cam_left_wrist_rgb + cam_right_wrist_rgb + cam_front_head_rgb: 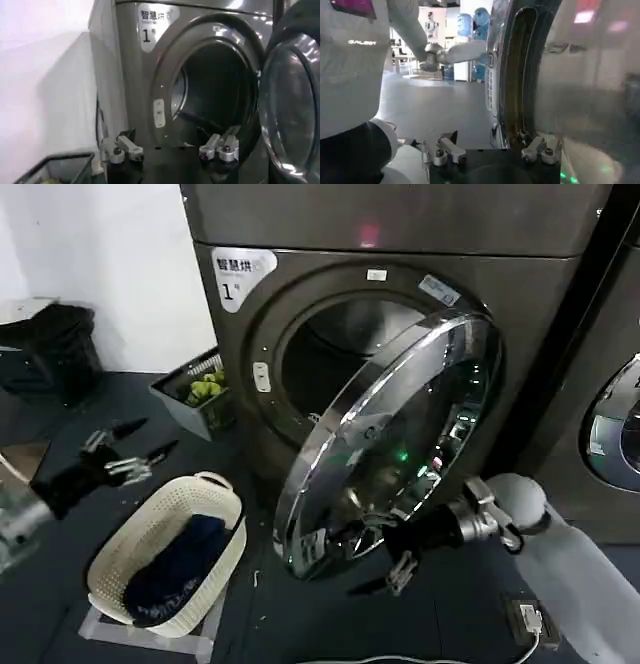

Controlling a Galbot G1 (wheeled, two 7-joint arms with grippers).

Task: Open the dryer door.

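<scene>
Right gripper (385,569): fingers spread wide and holding nothing, placed at the lower rim of the dryer door (400,439). In the right wrist view one finger (538,148) lies against or just beside the chrome edge of the door (580,75); actual contact cannot be confirmed. The right arm reaches in from the lower right.

Dryer door: swung well out from the dark grey machine (300,274), hinged on its right side, with the drum opening (335,359) exposed. Chrome ring and dark glass face outward.

Left gripper (125,454): fingers apart and empty, held well left of the machine, above a cream laundry basket (150,534) containing dark cloth. In the left wrist view its fingers (220,147) point toward the open drum (215,90), clear of it.

A grey crate (185,399) of green items stands on the floor beside the machine's left side.
</scene>
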